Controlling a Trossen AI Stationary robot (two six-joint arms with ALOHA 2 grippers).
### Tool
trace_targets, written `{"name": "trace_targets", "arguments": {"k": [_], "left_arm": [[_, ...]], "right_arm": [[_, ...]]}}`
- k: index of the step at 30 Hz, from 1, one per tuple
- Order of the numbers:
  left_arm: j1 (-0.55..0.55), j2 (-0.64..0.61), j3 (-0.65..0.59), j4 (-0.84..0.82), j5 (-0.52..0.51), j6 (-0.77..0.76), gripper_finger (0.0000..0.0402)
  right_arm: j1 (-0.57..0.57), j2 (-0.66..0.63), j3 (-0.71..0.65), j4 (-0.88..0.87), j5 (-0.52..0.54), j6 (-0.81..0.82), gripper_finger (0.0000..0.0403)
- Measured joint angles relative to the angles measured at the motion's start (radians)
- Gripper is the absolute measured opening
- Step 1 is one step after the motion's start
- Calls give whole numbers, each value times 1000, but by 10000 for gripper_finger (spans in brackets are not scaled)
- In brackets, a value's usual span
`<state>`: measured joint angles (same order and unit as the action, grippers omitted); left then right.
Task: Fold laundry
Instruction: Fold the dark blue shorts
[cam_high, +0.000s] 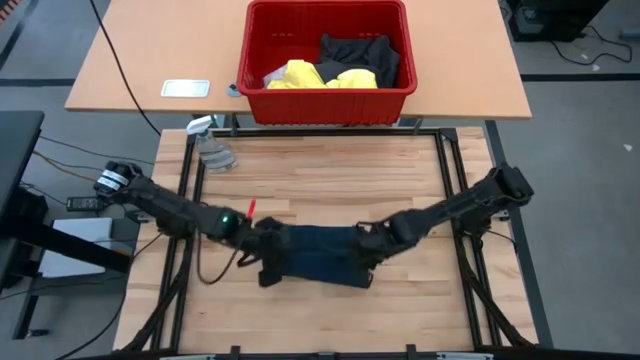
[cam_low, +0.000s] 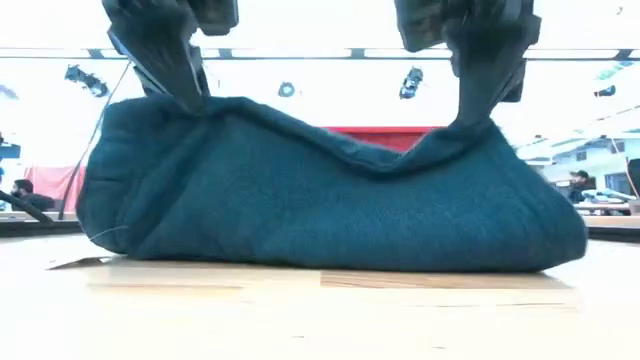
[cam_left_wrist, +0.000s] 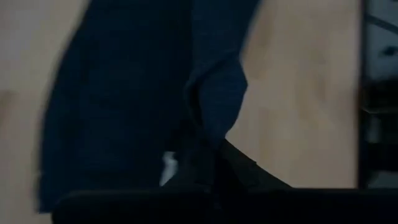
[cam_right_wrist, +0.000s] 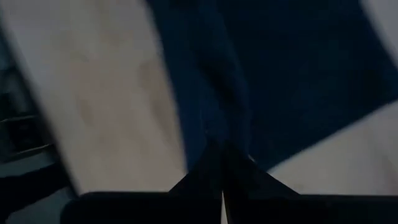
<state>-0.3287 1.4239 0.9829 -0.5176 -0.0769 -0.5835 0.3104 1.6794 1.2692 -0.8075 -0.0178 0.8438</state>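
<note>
A navy cloth (cam_high: 315, 255) lies near the middle of the wooden table and also fills the low view (cam_low: 330, 200). My left gripper (cam_high: 262, 236) is shut on its left end. My right gripper (cam_high: 366, 240) is shut on its right end. Both ends are raised into peaks with the cloth sagging between them, and its lower part (cam_low: 330, 262) rests on the table. More laundry, a yellow piece (cam_high: 318, 75) and a dark grey piece (cam_high: 362, 55), lies in the red basket (cam_high: 330, 100). My left gripper pinches a gathered ridge of the cloth at its left end (cam_low: 197, 108) between its two fingers, coming from above and slanting down. The cloth (cam_left_wrist: 214, 99) hangs below the fingers and its lower part stays on the table. One layer or several, I cannot tell. My right gripper pinches a raised ridge at the cloth's right end (cam_low: 468, 125) between its two fingers (cam_right_wrist: 208, 165), pointing steeply down from above. The cloth (cam_right_wrist: 217, 106) hangs from the fingertips, drawn up into a peak, with its lower part on the table.
The red basket stands on a second table beyond the far edge, with a white flat object (cam_high: 186, 88) to its left. A clear spray bottle (cam_high: 212, 148) lies at the table's far left corner. A small red object (cam_high: 252, 207) lies just beyond my left gripper.
</note>
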Motion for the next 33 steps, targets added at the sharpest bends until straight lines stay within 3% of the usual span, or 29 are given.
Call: {"name": "trace_targets", "arguments": {"k": [5,12,17,26,29,33], "left_arm": [[109,1,-8,-98,0,21,7],[256,38,-9,-109,2,121,7],[307,81,-9,-99,11,216,17],[367,86,-9,-103,11,231,123],[379,74,-8,-127,20,199,158],[367,64,-8,-125,107,145,188]], "right_arm": [[-105,5,0,-46,20,-69,0],[-255,33,-28,5,4,-173,1],[-305,39,-78,41,-12,-148,32],[-335,37,-87,-8,51,-29,141],[-333,37,-87,-5,32,-20,159],[-292,37,-87,8,-1,-17,161]]}}
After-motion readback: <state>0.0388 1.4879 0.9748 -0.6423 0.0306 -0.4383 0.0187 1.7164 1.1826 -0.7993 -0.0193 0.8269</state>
